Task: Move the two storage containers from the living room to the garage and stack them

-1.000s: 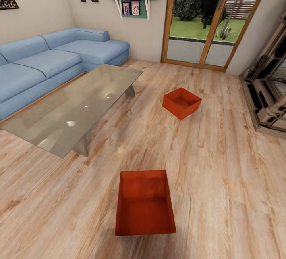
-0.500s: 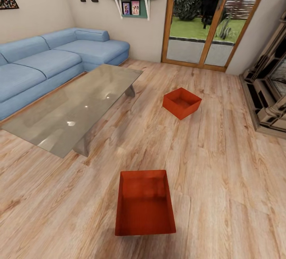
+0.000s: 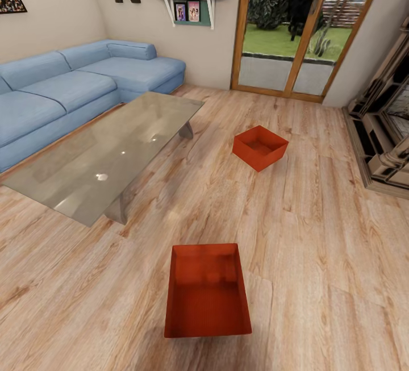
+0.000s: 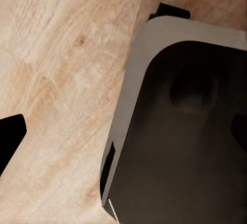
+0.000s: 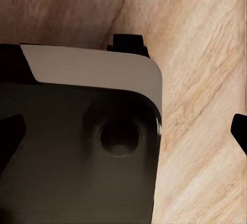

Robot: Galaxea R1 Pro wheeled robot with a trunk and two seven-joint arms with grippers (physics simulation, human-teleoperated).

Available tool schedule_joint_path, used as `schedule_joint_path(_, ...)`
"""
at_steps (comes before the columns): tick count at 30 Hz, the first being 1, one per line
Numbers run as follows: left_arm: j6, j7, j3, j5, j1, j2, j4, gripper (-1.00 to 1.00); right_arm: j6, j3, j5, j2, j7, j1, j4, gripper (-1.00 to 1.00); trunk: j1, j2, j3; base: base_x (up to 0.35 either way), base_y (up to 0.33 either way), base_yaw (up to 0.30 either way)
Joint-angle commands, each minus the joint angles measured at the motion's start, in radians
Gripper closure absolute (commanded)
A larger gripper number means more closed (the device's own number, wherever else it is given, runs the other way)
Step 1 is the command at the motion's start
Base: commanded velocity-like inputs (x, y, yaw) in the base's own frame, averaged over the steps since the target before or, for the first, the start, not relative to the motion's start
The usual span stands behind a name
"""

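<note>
Light wood-plank flooring (image 3: 318, 257) runs through the living room, past a blue sofa (image 3: 68, 92), a glass coffee table (image 3: 108, 155) and glass doors (image 3: 295, 30). The near container (image 3: 207, 291) lies with its long axis pointing away from the robot; the far container (image 3: 259, 147) sits cornerwise, well apart. Wrist views add the robot's dark base (image 4: 190, 136) over planks, with dark fingertips at their edges; I cannot tell either hand's opening.

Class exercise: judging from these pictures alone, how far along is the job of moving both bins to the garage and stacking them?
Done: nothing yet. Both bins, the near container and the far container, sit apart on the living room's wood-plank floor, beside the glass coffee table. In hand: nothing; no gripper is at either bin. Left: pick up each, carry both to the garage, and stack them.
</note>
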Motion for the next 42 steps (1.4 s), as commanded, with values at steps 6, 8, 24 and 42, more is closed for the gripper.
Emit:
schedule_joint_path(6,0.144,0.001,0.001,0.009,-0.007,-0.002,-0.122,-1.00,0.036,0.008,-0.011,-0.002,-0.008,-0.097,-0.009,-1.00,0.000,0.000,-0.001,0.000,0.000,0.000)
schedule_joint_path(8,0.175,0.001,0.001,0.009,-0.035,-0.003,-0.142,-1.00,0.041,0.008,-0.011,0.000,-0.010,-0.135,-0.009,-1.00,0.000,0.000,-0.001,0.000,0.000,0.000)
schedule_joint_path(24,0.245,0.032,-0.005,-0.005,-0.379,-0.067,-0.155,-1.00,0.044,0.010,-0.006,0.012,-0.111,-0.264,-0.118,-1.00,0.000,0.000,-0.001,0.000,0.000,0.000)
schedule_joint_path(42,0.245,0.105,-0.012,-0.047,-0.567,-0.153,-0.126,-1.00,0.020,0.008,-0.016,0.014,-0.161,-0.434,-0.093,-1.00,0.000,0.000,-0.001,0.000,0.000,0.000)
